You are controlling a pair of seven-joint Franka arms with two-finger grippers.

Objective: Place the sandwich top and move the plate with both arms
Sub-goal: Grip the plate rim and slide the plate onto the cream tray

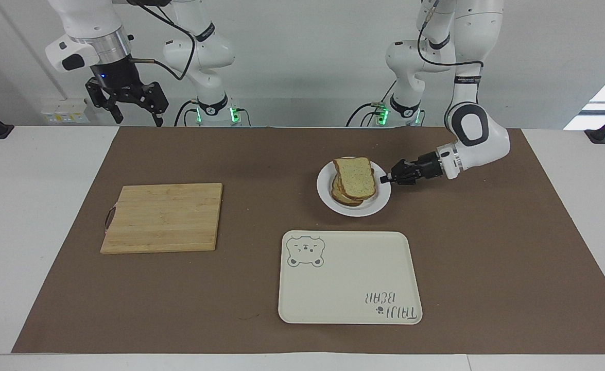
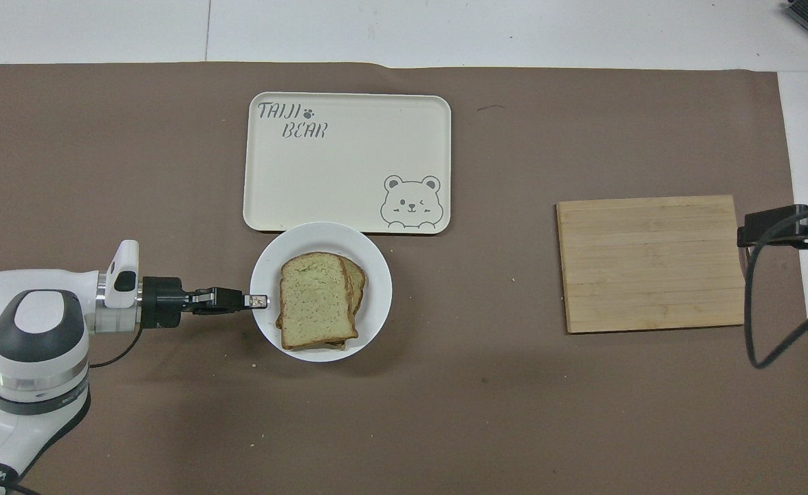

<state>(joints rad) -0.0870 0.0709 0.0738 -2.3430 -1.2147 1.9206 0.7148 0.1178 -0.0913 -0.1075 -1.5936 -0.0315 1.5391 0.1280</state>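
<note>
Pale speckled bread with a brown crust, the sandwich top [image 1: 354,178], is seen lying on the stack of slices on the plate [image 1: 328,196], so the placing step is judged to be done. The plate sits toward the left arm's end of the brown mat, nearer to the robots than the cream tray [image 1: 350,276]; in the overhead view its rim at twelve o'clock just overlaps the tray's near edge, so it is judged to be slightly raised.

At the plate's nine o'clock in the overhead view, the left gripper [image 2: 256,300] is raised and tilted, its jaws closed onto the plate's rim. The plate's move is judged to be under way with one arm only, and its destination is taken to be the tray, which carries nothing yet.

The right gripper [image 1: 135,108] hangs high over the bench's edge at the right arm's end, with its jaws spread wide and nothing held; that arm is waiting. A wooden cutting board [image 1: 163,217] lies bare at three o'clock of the plate in the overhead view, well apart from it.

What is left, as judged: the plate is to be carried fully onto the tray and released.
</note>
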